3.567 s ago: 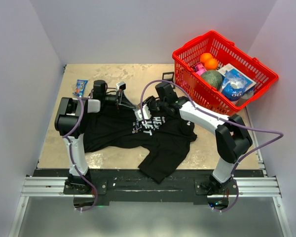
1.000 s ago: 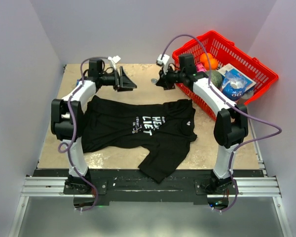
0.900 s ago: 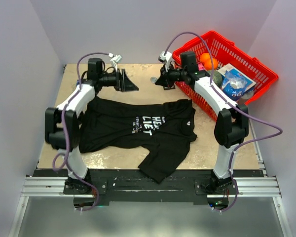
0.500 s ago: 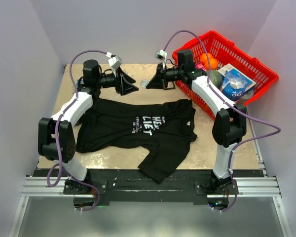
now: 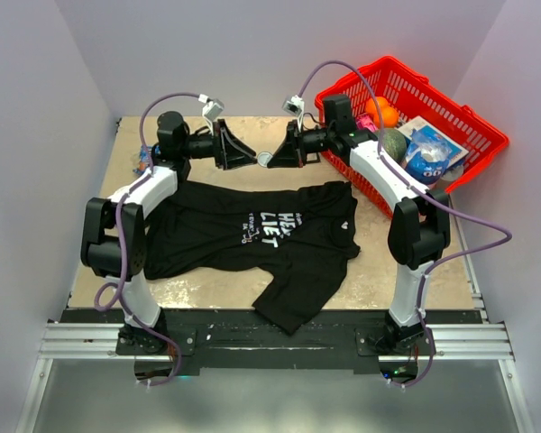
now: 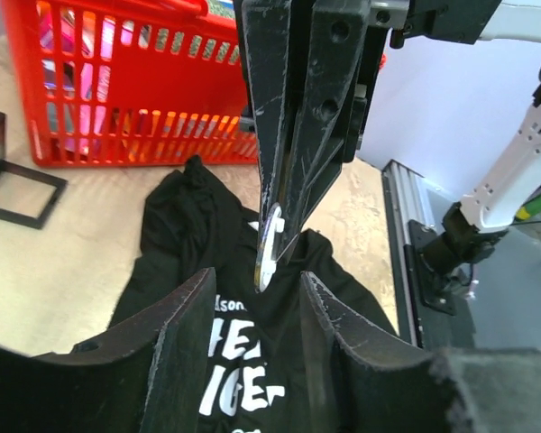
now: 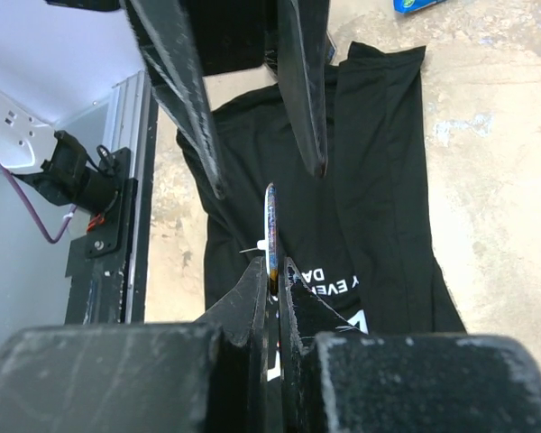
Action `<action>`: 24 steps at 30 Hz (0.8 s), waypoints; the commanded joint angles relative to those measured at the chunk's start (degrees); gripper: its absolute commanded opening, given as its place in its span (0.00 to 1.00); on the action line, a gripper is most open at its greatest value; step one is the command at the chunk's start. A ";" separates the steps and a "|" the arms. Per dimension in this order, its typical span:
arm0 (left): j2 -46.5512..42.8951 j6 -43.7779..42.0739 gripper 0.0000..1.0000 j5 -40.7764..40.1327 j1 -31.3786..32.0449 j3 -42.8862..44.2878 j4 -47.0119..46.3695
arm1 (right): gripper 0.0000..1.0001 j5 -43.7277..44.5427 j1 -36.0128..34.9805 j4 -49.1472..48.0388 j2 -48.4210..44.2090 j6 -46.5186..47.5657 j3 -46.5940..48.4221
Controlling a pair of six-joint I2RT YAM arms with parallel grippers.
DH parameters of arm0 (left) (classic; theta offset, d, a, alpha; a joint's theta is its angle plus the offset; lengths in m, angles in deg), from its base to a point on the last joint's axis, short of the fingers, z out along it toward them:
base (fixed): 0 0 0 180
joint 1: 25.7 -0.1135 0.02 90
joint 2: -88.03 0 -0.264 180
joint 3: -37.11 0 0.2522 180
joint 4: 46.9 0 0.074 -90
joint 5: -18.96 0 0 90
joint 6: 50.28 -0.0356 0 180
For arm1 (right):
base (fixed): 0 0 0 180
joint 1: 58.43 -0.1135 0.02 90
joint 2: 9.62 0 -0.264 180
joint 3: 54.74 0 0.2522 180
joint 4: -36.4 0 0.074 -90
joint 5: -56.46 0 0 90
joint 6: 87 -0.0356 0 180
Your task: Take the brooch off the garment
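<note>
Beige desk [image 5: 207, 287] carries the black shirt [image 5: 207, 230] spread flat, with a red basket [image 5: 370, 171] at the far right. Above the far side the two tools face each other tip to tip. Right tool [image 5: 272, 158] is clamped on the brooch [image 5: 264, 159], held edge-on, clear of the shirt. Left tool [image 5: 250, 161] stands parted, fingertips flanking the brooch without touching
</note>
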 commanded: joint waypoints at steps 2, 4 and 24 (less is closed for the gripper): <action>1.34 6.24 0.42 3.63 0.41 2.73 -6.41 | 0.04 -1.76 -0.47 -1.96 -1.64 -1.13 -0.49; 1.78 6.77 0.39 3.99 0.59 3.16 -6.50 | 0.04 -1.76 -0.47 -2.22 -1.72 -1.22 -0.67; 4.24 10.99 0.09 6.88 2.44 3.61 -9.05 | 0.04 -0.53 -1.09 -2.92 -1.55 -2.36 -1.55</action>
